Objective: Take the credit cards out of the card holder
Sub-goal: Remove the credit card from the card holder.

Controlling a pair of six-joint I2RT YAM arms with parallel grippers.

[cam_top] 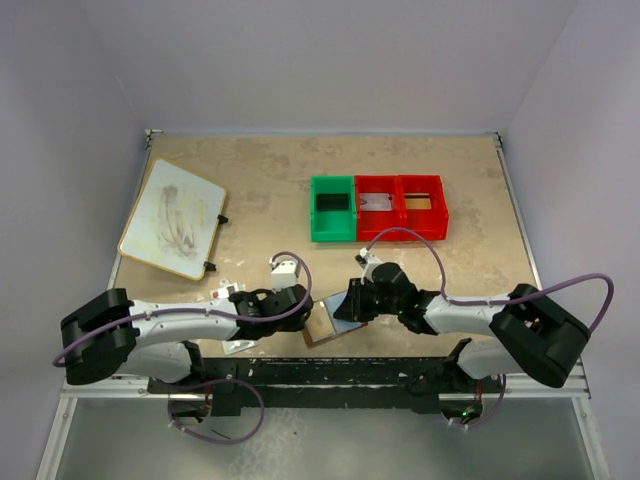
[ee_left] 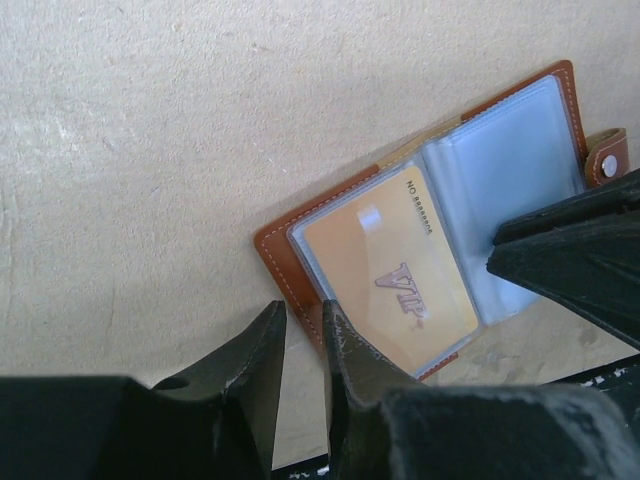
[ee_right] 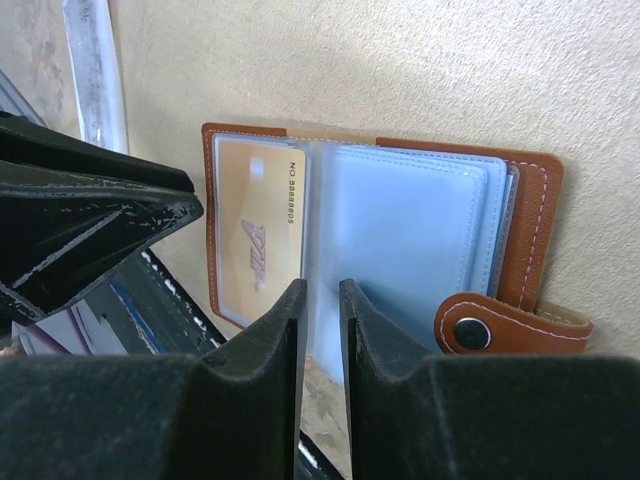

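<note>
The card holder [cam_top: 325,325] lies spread open on the desk [cam_top: 260,180], close to the near edge and between the two arms. Its brown leather faces down and its bluish clear pockets [ee_right: 420,230] face up. A golden card [ee_left: 385,270] marked VIP sits inside the pocket on the left arm's side. The pocket on the other half looks empty. The snap tab [ee_right: 490,325] sticks out past the far edge of that half.

The left tool [ee_left: 302,315] is at the brown border of the card's half. Its fingers are a narrow slit apart, with some brown leather and bare desk showing between them. The right tool [ee_right: 320,290] hangs over the middle fold. It is also only slightly parted and grips nothing.

Farther back stand a green bin [cam_top: 332,208] and two red bins [cam_top: 400,205] side by side. A smudged white board [cam_top: 172,218] lies at the left.
</note>
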